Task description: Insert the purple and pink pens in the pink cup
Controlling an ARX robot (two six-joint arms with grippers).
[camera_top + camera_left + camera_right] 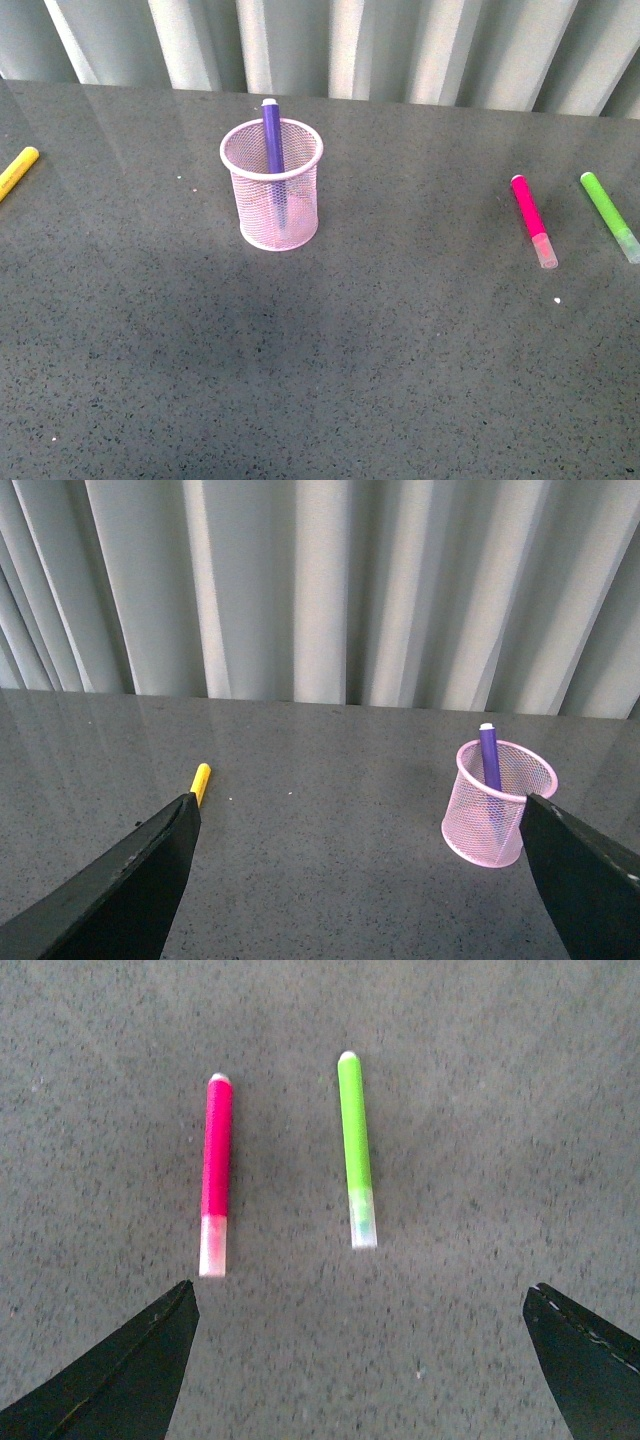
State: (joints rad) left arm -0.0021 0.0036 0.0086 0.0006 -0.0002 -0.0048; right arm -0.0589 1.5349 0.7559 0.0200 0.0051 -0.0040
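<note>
The pink cup [271, 184] stands upright on the dark table, left of centre. The purple pen [272, 140] stands inside it, leaning on the far rim. Cup [497, 802] and purple pen [490, 755] also show in the left wrist view. The pink pen [533, 220] lies flat at the right, cap toward me; it also shows in the right wrist view [215, 1173]. No arm shows in the front view. My left gripper [360, 880] is open and empty, the cup beside one finger. My right gripper [360, 1360] is open and empty, hovering above the table just short of the pink pen.
A lime-green marker [609, 215] lies beside the pink pen at the far right, also in the right wrist view [355, 1147]. A yellow marker [17, 171] lies at the left edge, also in the left wrist view [200, 782]. Grey curtains [330, 45] hang behind the table.
</note>
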